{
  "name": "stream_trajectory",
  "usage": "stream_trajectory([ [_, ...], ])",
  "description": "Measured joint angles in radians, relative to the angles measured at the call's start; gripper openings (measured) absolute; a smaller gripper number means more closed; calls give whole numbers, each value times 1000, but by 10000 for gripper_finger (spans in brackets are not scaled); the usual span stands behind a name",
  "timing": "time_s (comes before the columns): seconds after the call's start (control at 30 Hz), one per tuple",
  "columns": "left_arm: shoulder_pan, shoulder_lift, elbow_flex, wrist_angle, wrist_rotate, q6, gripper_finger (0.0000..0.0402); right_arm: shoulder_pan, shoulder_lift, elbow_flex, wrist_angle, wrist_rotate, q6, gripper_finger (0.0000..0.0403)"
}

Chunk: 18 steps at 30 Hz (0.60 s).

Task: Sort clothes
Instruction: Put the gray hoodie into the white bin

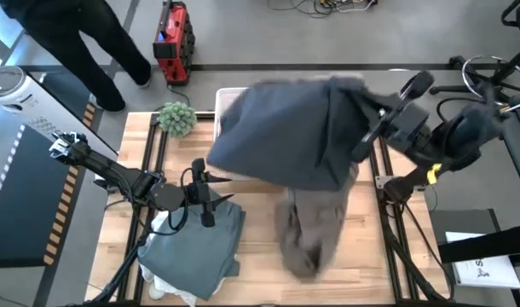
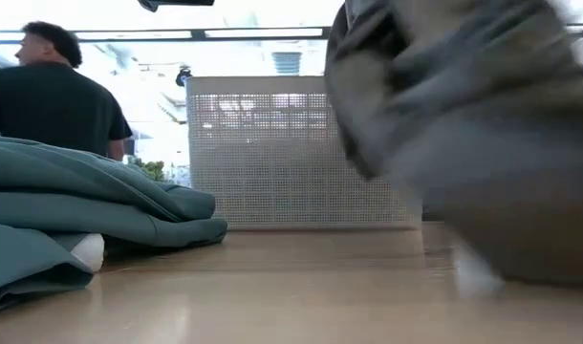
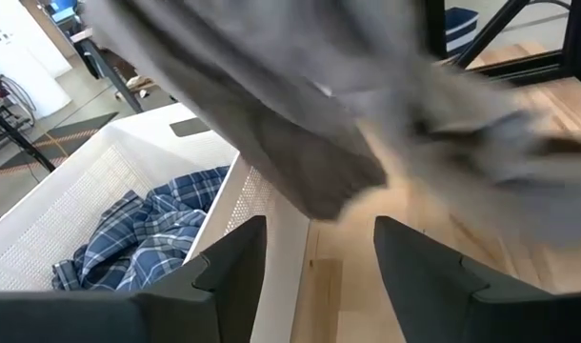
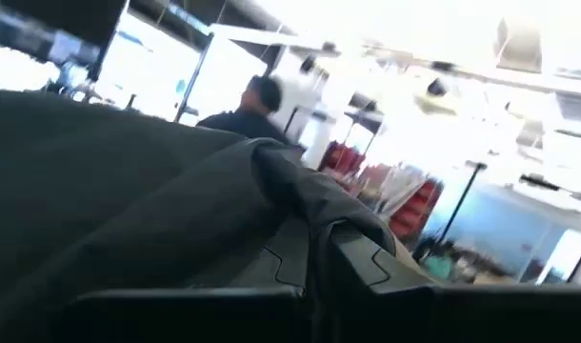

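Note:
My right gripper is raised over the table's far right and is shut on a large tan and dark grey garment. The garment spreads over the white bin and also shows in the low view. My left gripper is open and empty, hovering by the folded grey-green piece. That piece lies on a white piece at the table's near left. The blue-white plaid shirt lies inside the bin. My right gripper pinches a bunched fold of the garment's dark grey part between its two fingers; I cannot tell how many layers. The garment hangs spread out below and to the left of the gripper. Its tan lower end reaches down to the table.
A small green spiky plant stands at the table's far left, beside the bin. A person stands beyond the far edge. A red toolbox sits on the floor behind the table. Bare wood lies between the two clothes.

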State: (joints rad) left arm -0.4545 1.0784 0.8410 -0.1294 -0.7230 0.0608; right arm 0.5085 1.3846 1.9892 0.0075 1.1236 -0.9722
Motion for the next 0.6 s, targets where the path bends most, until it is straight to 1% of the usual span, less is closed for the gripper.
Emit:
stream_trajectory([
  [0.2, 0, 0, 0, 24, -1, 3, 192, -85, 97, 174, 28, -131, -96, 0],
  [0.37, 0, 0, 0, 26, -1, 4, 189, -179, 229, 369, 31, -240, -172, 0],
  [0.43, 0, 0, 0, 27, 0, 4, 188, -225, 244, 340, 156, -307, -239, 0],
  [0.47, 0, 3, 0, 34, 3, 1, 187, -242, 245, 332, 189, -326, -282, 0],
  [0.5, 0, 7, 0, 35, 5, 1, 186, -261, 258, 333, 206, -336, -303, 0],
  [0.6, 0, 27, -1, 50, 7, 1, 184, -341, 288, 367, 212, -372, -299, 0],
])
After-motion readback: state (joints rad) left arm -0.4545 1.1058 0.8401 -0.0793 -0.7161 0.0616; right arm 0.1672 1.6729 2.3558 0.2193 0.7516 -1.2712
